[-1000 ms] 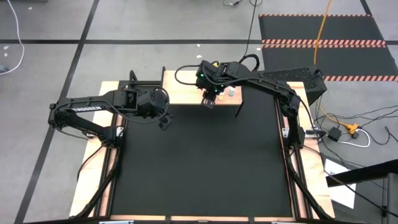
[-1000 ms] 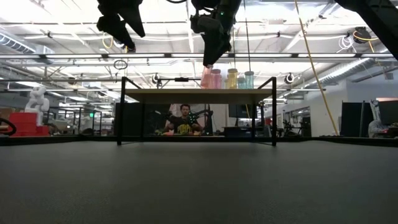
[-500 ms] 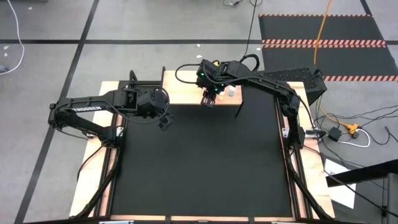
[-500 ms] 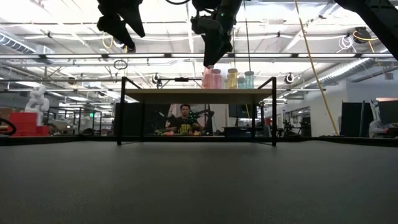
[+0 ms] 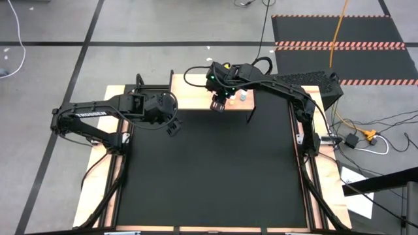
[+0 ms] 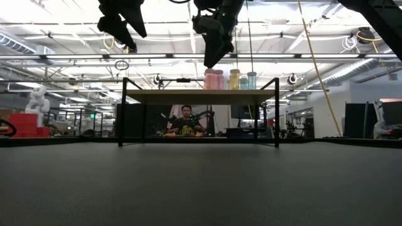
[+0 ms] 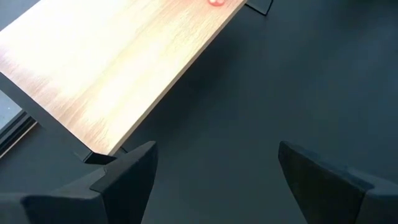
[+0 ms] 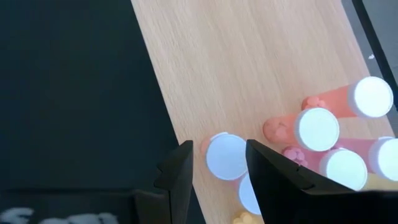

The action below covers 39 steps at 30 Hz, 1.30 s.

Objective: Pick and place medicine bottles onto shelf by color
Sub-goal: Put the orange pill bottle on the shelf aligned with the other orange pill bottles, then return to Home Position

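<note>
The shelf point(image 5: 189, 98) is a tan board on thin black legs at the mat's far edge. Several white-capped medicine bottles stand in a group on its right part: pink ones point(image 8: 317, 129), a yellow one point(image 6: 233, 78) and a teal one point(image 6: 251, 80). My right gripper point(image 8: 219, 149) hangs open over the group's left end point(image 6: 210, 61). Its fingertips are just above a pink bottle point(image 8: 227, 155) that stands on its base by the shelf's near edge. My left gripper point(image 5: 173, 126) waits open above the mat, off the shelf's left near corner point(image 7: 99, 152).
The black mat point(image 5: 209, 170) covers the table in front of the shelf. The shelf's left half point(image 7: 112, 68) is bare wood. Beyond the table a person point(image 6: 185, 122) sits in the room. Cables lie on the floor at right point(image 5: 366, 137).
My right gripper has opened a little above the pink bottle at the group's left end and has let go of it. The bottle now stands on the shelf, clear of the fingertips.
</note>
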### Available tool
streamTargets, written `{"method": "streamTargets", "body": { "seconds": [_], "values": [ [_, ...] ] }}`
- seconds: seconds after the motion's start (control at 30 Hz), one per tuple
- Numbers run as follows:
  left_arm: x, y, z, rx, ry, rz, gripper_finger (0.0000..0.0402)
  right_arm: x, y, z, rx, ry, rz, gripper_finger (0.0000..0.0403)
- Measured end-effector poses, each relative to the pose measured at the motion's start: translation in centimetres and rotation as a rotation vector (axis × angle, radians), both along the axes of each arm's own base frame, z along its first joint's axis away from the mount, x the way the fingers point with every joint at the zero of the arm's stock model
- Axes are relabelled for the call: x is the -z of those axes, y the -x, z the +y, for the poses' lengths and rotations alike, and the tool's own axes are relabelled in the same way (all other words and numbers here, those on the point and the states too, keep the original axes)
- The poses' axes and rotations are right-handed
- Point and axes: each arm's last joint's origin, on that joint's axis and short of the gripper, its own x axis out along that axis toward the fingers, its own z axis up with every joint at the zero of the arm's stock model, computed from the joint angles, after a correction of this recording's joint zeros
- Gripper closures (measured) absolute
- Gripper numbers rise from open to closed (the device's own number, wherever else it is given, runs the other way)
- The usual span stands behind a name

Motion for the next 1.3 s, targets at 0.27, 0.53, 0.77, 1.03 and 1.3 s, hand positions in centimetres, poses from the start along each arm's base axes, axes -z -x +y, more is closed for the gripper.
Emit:
{"method": "streamTargets", "body": {
  "seconds": [0.27,0.53,0.77,1.03,1.3],
  "values": [
    [-0.3,0.0,0.0,0.001,-0.004,-0.033,0.0069,-3.4,1.3,1.3,-0.007,0.041,-0.129,0.0259],
    [-6.0,0.6,-0.9,0.193,-0.199,-0.506,0.0114,-11.0,6.5,5.9,0.013,0.039,-0.401,0.0259],
    [-6.6,0.3,-0.9,0.239,-0.3,-0.623,0.0283,-12.4,11.5,12.9,-0.157,0.007,-0.692,0.0295],
    [-0.1,-2.2,-1.2,0.376,-0.271,-0.923,0.0386,-6.1,18.7,15.6,-0.326,-0.052,-1.069,0.0392],
    [4.5,-1.5,-1.3,0.512,-0.501,-0.897,0.0397,1.6,25.0,15.4,-0.347,-0.034,-1.166,0.0401]
  ]
}}
